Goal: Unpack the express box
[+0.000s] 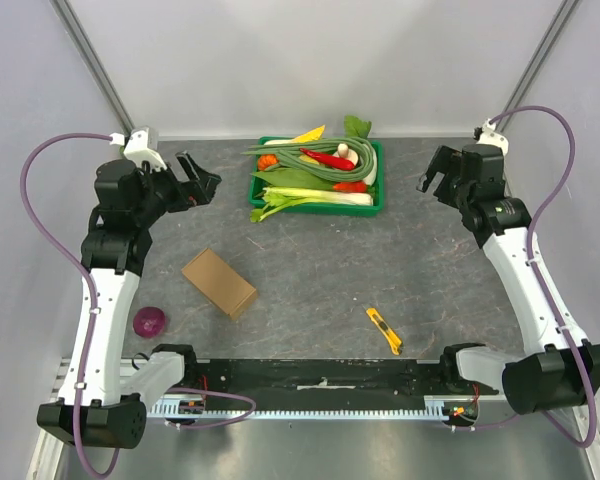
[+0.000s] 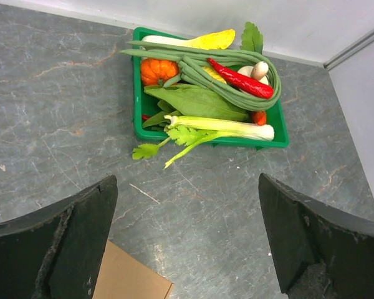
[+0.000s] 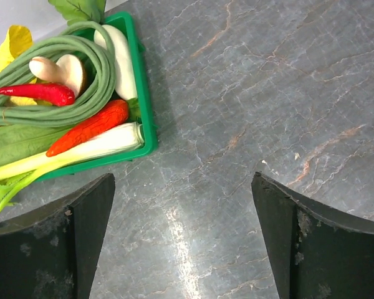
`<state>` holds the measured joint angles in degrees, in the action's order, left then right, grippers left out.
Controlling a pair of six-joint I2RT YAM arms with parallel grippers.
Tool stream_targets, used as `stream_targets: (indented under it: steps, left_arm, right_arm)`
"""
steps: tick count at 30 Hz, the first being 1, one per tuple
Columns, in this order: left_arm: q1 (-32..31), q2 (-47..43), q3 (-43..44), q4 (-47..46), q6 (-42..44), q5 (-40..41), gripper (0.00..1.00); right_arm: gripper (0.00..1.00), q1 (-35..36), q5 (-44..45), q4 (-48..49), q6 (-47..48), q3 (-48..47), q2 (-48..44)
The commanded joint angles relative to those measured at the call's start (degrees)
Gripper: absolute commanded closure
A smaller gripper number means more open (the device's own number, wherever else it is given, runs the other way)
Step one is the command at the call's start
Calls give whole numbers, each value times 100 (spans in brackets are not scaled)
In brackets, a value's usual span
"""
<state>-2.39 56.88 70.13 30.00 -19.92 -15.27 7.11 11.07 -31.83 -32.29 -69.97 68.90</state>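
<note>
The express box is a small plain brown carton lying closed on the grey table, left of centre. Its corner shows at the bottom of the left wrist view. My left gripper is open and empty, raised behind the box at the back left; in its wrist view bare table and the box's corner lie between the fingers. My right gripper is open and empty at the back right, far from the box; its wrist view shows bare table between the fingers.
A green tray of vegetables stands at the back centre and shows in the left wrist view and the right wrist view. A yellow utility knife lies at front right. A red onion lies at front left.
</note>
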Motion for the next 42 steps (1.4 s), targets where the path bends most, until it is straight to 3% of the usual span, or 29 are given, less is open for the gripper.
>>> stream_targets:
  steps: [1, 6, 10, 13, 17, 24, 29, 33, 42]
  left_arm:
    - [-7, -2, 124, -3, -362, 259, 0]
    - [-7, 182, 80, 24, -609, -80, 0]
    - [-7, 262, -139, -239, -136, -1422, 0]
    - [54, 393, -429, -267, -301, -1182, 0]
    - [222, 561, -667, -65, -687, -900, 0]
    - [222, 385, -1220, 507, -943, 620, 1]
    - [389, 192, -1335, 875, -1101, 1455, 1]
    - [467, 60, -1423, 1377, -1523, 2859, 1]
    - [1583, -81, -1634, 1359, -1769, 2563, 1]
  right_arm:
    - [2, -17, 238, 72, -7, -350, -184]
    - [2, -17, -156, 520, 171, 27, -518]
    - [2, -17, -787, 547, 363, 28, -475]
    - [2, 0, -1692, 651, 566, 10, -378]
    - [2, 403, -1767, 819, 680, 141, -439]
    - [2, 2817, -968, 1136, 1295, 160, -238]
    - [2, 4454, 166, 1188, 1857, -104, 675]
    - [2, 5675, 572, 1407, 2218, -367, 1711]
    - [2, 6460, -113, 1978, 2737, -1597, 3654]
